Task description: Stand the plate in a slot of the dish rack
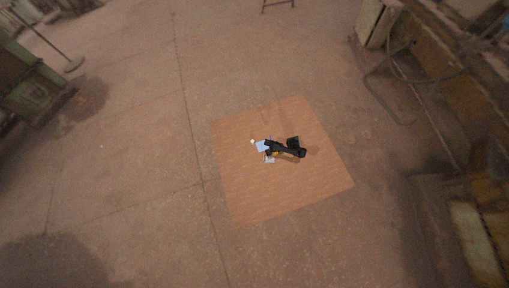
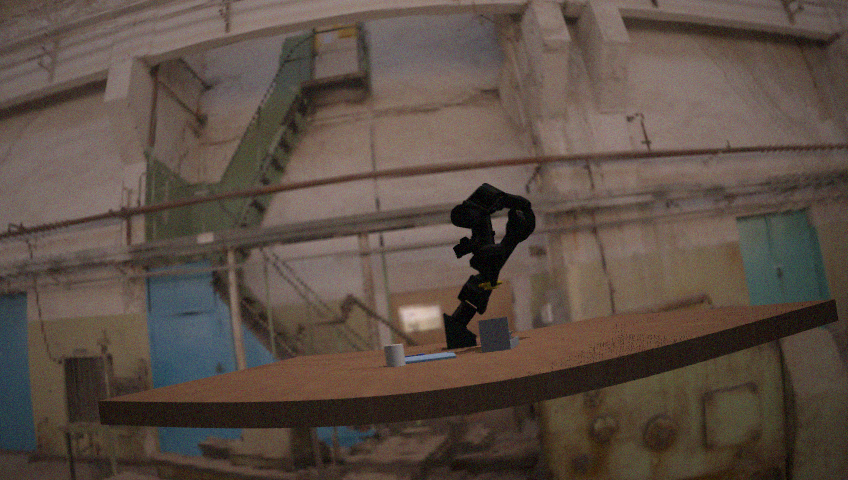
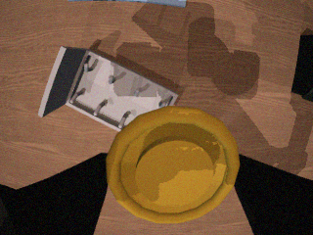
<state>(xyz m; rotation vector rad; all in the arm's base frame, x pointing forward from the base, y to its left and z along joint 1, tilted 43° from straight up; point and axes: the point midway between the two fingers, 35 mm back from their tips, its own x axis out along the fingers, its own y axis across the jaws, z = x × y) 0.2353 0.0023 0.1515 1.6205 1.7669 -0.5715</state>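
Gripper is pinching the yellow plate by opposite sides, up off the table. Wrist view: plate at lower center, covering the near corner of the dish rack; fingers cut off by the lower frame edge, the blue mat just a sliver at the top. Top view: arm overlaps the mat's right side and part of the plate, center frame. Exterior: gray panel hides most of the rack, right of center; black fingers hard to separate from the arm. Surface is a wood-grain tabletop. Room: worn industrial hall, green stairs upper left, teal door at right.
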